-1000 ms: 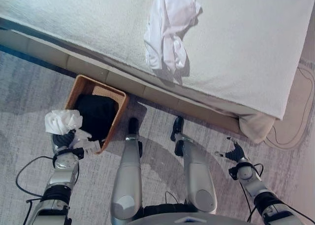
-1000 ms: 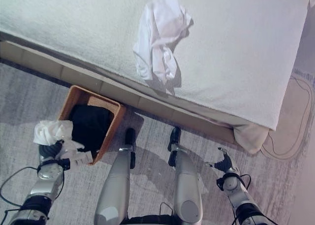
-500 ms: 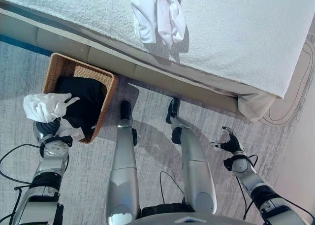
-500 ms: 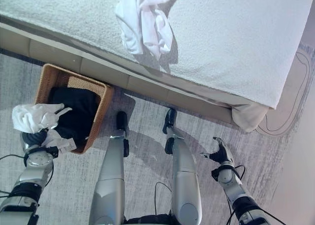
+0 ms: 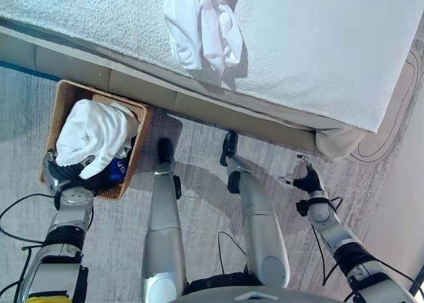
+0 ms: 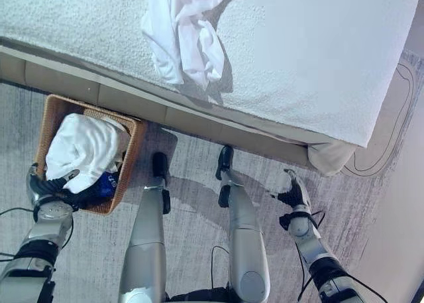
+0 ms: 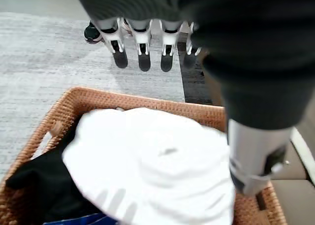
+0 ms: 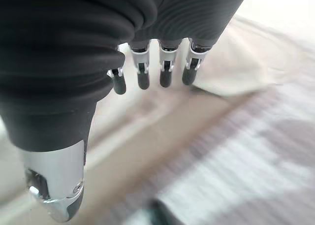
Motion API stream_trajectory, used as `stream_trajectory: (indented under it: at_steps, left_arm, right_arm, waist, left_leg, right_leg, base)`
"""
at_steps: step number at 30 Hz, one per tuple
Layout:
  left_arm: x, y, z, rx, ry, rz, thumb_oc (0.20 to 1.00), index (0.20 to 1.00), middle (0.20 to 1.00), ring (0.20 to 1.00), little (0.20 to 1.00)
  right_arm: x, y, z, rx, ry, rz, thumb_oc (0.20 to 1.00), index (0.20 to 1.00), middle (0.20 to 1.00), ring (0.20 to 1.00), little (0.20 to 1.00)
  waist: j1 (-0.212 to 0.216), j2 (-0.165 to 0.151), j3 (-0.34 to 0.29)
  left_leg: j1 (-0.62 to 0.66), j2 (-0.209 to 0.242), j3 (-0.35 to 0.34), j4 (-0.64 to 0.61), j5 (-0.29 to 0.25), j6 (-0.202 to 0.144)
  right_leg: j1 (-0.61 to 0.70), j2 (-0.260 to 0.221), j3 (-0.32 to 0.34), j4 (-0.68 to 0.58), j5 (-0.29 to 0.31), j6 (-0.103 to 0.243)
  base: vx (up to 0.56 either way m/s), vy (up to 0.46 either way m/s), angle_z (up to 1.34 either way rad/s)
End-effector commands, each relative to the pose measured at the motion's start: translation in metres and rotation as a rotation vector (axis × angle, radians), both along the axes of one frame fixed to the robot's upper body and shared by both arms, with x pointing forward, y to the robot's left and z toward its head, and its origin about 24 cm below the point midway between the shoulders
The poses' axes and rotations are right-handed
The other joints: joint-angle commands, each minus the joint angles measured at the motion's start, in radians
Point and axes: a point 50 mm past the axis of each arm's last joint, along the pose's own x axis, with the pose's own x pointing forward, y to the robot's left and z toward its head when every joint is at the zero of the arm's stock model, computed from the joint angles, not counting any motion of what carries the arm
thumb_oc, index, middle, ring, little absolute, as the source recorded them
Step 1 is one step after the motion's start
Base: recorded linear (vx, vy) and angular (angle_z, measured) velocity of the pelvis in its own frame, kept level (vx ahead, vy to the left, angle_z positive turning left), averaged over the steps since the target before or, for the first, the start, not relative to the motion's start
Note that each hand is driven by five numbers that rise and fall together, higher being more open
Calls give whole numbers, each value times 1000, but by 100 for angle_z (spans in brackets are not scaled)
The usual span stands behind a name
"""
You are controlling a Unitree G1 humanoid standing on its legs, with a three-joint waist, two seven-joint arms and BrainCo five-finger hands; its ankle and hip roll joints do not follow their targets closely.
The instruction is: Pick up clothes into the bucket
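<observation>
One white crumpled garment (image 7: 152,173) is dropped in the woven wicker basket (image 5: 58,104) w/ left hand (image 7: 142,50) open above; right hand (image 8: 152,70) open, idle; a second white garment (image 5: 199,24) is left on the pale bed (image 5: 318,44).

The left hand (image 7: 147,48) hangs above a wicker basket (image 7: 106,98) on a grey carpet (image 7: 54,62), its fingers (image 7: 143,52) straight and spread, holding nothing. A white garment (image 7: 157,171) lies heaped in the basket, covering most of it (a dark garment (image 7: 37,185) and a strip of blue cloth (image 7: 78,220) show beside it).
</observation>
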Motion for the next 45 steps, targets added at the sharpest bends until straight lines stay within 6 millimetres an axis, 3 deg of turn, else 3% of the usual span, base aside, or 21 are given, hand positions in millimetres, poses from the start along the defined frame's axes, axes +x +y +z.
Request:
stream_trajectory:
  at_steps: [1,2,5,8,9,10,16,17,18,19,21,26,30,36,38,41,42,43,44,45]
  left_arm:
    - [-22,14,-9,98,109,42,1000,1000,1000,1000,1000]
    - [-22,14,-9,98,109,41,1000,1000,1000,1000,1000]
    - [-24,9,-14,142,155,2,1000,1000,1000,1000,1000]
    - [-20,-5,-17,148,145,-54,1000,1000,1000,1000,1000]
    - [-20,-5,-17,147,145,-54,1000,1000,1000,1000,1000]
    - [-17,-15,-19,136,123,-98,1000,1000,1000,1000,1000]
    - [-12,-56,-31,-97,-50,-202,1000,1000,1000,1000,1000]
    - [-12,-56,-31,-99,-51,-201,1000,1000,1000,1000,1000]
    - [-13,-70,-37,-211,-105,-247,1000,1000,1000,1000,1000]
    - [-14,-77,-40,-255,-124,-266,1000,1000,1000,1000,1000]
    - [-16,-87,-49,-284,-90,-303,1000,1000,1000,1000,1000]
    - [-17,-115,-59,-332,-51,-441,1000,1000,1000,1000,1000]
    - [-18,-126,-61,-334,-24,-515,1000,1000,1000,1000,1000]
    - [-20,-127,-67,-336,29,-543,1000,1000,1000,1000,1000]
    - [-20,-127,-69,-351,60,-574,1000,1000,1000,1000,1000]
    - [-22,-127,-71,-389,82,-608,1000,1000,1000,1000,1000]
    - [-21,-127,-72,-400,89,-613,1000,1000,1000,1000,1000]
    - [-21,-126,-73,-407,94,-606,1000,1000,1000,1000,1000]
    - [-21,-126,-73,-408,93,-606,1000,1000,1000,1000,1000]
    - [-19,-127,-72,-411,93,-612,1000,1000,1000,1000,1000]
  right_arm:
    - [4,-16,44,36,-251,-63,1000,1000,1000,1000,1000]
    - [3,-16,44,36,-251,-63,1000,1000,1000,1000,1000]
    - [13,-9,94,51,-501,-52,1000,1000,1000,1000,1000]
    - [24,-5,123,47,-617,-52,1000,1000,1000,1000,1000]
    - [24,-5,123,47,-618,-51,1000,1000,1000,1000,1000]
    - [35,-7,142,44,-665,-64,1000,1000,1000,1000,1000]
    - [73,-15,207,34,-761,-106,1000,1000,1000,1000,1000]
    - [74,-15,208,33,-762,-105,1000,1000,1000,1000,1000]
    - [86,-18,227,12,-756,-117,1000,1000,1000,1000,1000]
    - [91,-19,235,12,-751,-126,1000,1000,1000,1000,1000]
    - [103,-21,250,-37,-711,-126,1000,1000,1000,1000,1000]
    - [120,-34,274,-80,-621,-204,1000,1000,1000,1000,1000]
    - [124,-49,284,-144,-535,-252,1000,1000,1000,1000,1000]
    - [124,-68,281,-258,-372,-281,1000,1000,1000,1000,1000]
    - [121,-85,267,-334,-179,-278,1000,1000,1000,1000,1000]
    - [121,-90,254,-314,-51,-209,809,809,809,809,809]
    - [120,-92,246,-324,7,-192,595,595,595,595,595]
    - [123,-87,249,-345,8,-169,573,573,573,573,573]
    - [123,-87,249,-346,7,-168,385,385,385,385,385]
    - [124,-84,245,-366,23,-159,275,275,275,275,275]
  waist:
    - [25,-1,-15]
    - [25,-1,-15]
    - [36,17,-15]
    - [54,34,-15]
    - [53,34,-15]
    - [70,45,-15]
    - [135,76,-15]
    - [134,78,-15]
    - [159,87,-15]
    - [176,91,-15]
    - [196,100,-15]
    - [252,125,-15]
    - [288,150,-15]
    - [322,173,-15]
    - [341,185,-15]
    - [352,192,-15]
    - [355,193,-15]
    - [354,190,-15]
    - [354,189,-15]
    - [353,187,-15]
  left_leg:
    - [-2,-19,10,-20,-10,11]
    - [-1,-19,10,-21,-10,11]
    - [12,-24,8,-38,-6,12]
    - [21,-32,2,-48,-4,14]
    - [21,-32,2,-48,-4,14]
    - [24,-39,-1,-50,-4,15]
    - [22,-58,-15,-58,1,18]
    - [21,-58,-16,-58,1,18]
    - [23,-67,-25,-68,6,18]
    - [23,-70,-29,-71,9,18]
    - [19,-78,-39,-75,14,16]
    - [15,-95,-72,-98,31,10]
    - [11,-109,-99,-116,46,7]
    - [12,-119,-128,-141,64,2]
    - [15,-124,-147,-158,78,-1]
    - [20,-129,-162,-172,89,-4]
    - [23,-130,-164,-176,92,-4]
    - [24,-129,-163,-178,94,-4]
    - [24,-129,-163,-178,94,-4]
    - [24,-128,-163,-179,94,-4]
  right_leg:
    - [35,-39,5,69,-111,69]
    - [36,-39,5,69,-111,69]
    - [45,-46,3,69,-113,72]
    - [52,-55,2,74,-118,72]
    - [52,-55,1,74,-118,72]
    - [56,-60,-2,77,-121,73]
    - [55,-74,-14,95,-126,71]
    - [54,-74,-14,95,-126,70]
    - [55,-79,-22,101,-128,69]
    - [57,-82,-25,104,-129,68]
    - [56,-87,-34,108,-131,68]
    - [60,-106,-68,122,-140,66]
    - [60,-120,-92,137,-150,65]
    - [63,-131,-115,147,-160,64]
    - [68,-136,-131,148,-164,62]
    - [75,-138,-142,150,-172,62]
    - [76,-138,-143,150,-172,61]
    - [75,-136,-141,150,-172,61]
    - [75,-136,-140,150,-172,60]
    - [73,-136,-139,149,-171,61]
  base:
    - [3,11,-6]
    - [3,12,-6]
    - [2,4,-1]
    - [0,0,0]
    - [7,-7,5]
    - [7,-1,5]
    - [7,-9,11]
    - [13,-24,21]
    - [11,-37,15]
    - [13,-55,25]
    - [9,-51,26]
    - [11,-52,24]
    - [18,-70,34]
    - [19,-45,23]
    - [21,-70,15]
    - [23,-65,20]
    - [18,-13,10]
    - [11,-7,10]
    - [4,8,5]
    - [0,0,0]
